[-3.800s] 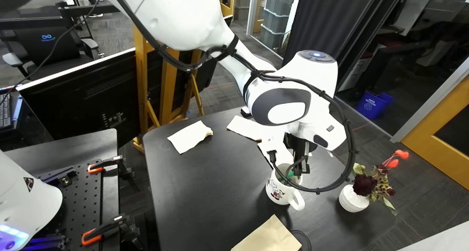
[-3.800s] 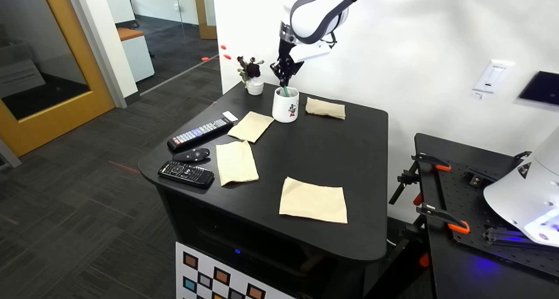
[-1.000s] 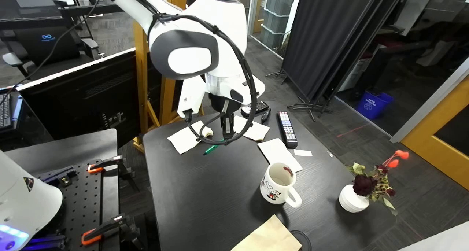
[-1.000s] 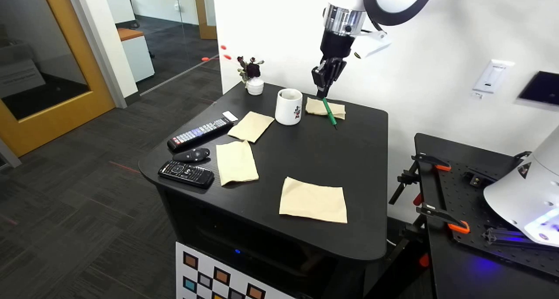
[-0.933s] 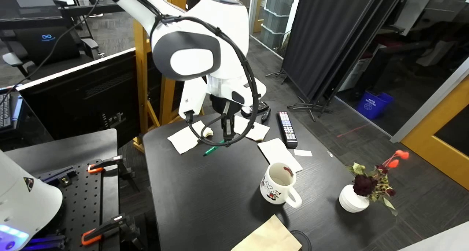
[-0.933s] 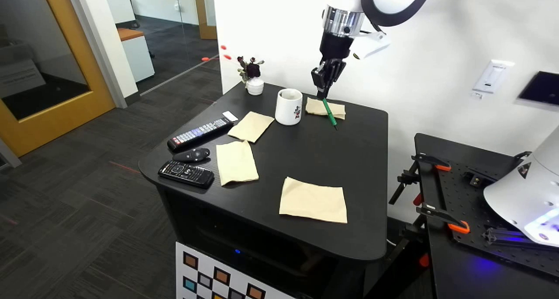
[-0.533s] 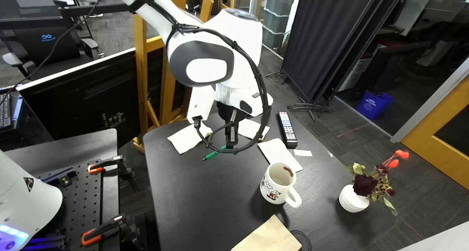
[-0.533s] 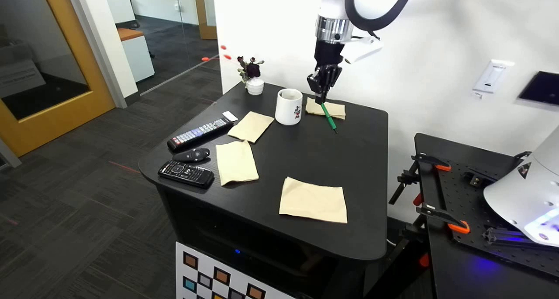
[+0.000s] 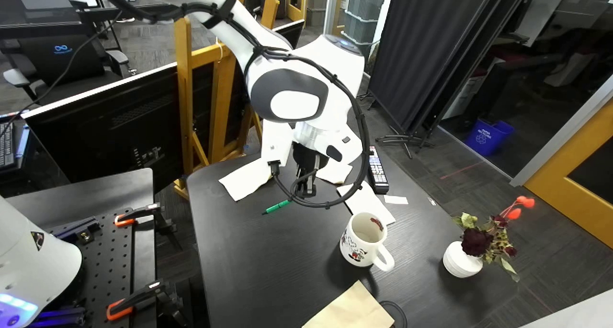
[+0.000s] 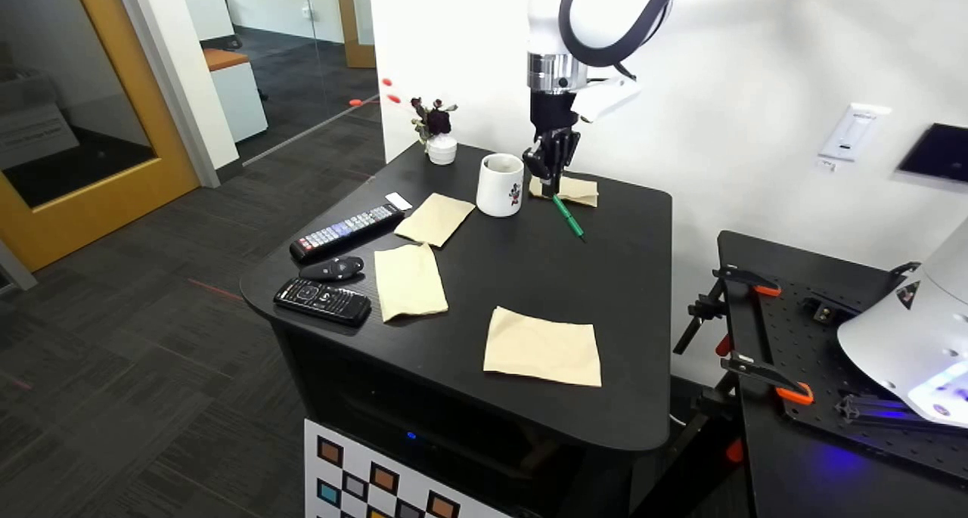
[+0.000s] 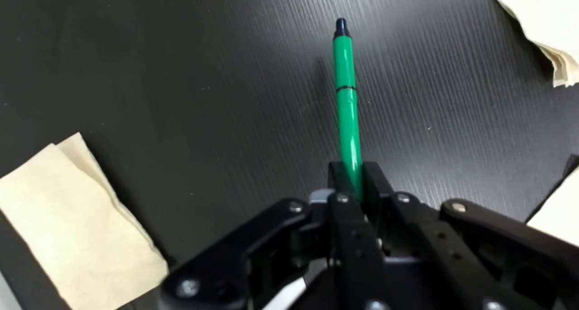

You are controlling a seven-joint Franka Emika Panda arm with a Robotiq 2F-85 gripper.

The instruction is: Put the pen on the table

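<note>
The thin green pen (image 9: 277, 207) slants over the table (image 9: 268, 256), its dark end pointing away from the gripper; it shows in both exterior views (image 10: 568, 217). My gripper (image 11: 354, 178) is shut on the pen's other end in the wrist view, with most of the pen (image 11: 347, 106) sticking out past the fingertips. The gripper is low over the black tabletop (image 11: 217, 74), beside the white mug (image 10: 497, 189). A faint shadow lies beside the pen. I cannot tell whether its dark end touches the table.
Several folded papers (image 10: 543, 348) lie around the tabletop. Remotes (image 10: 324, 301) lie along one edge, and a white flower pot (image 9: 461, 260) stands near a corner. A wooden easel (image 9: 184, 103) and a wall (image 10: 756, 125) stand beside the table.
3.8 s ago the pen stood in the mug at my gripper. It has since come out and over the tabletop. In the last second gripper and pen have sunk and shifted slightly toward the mug.
</note>
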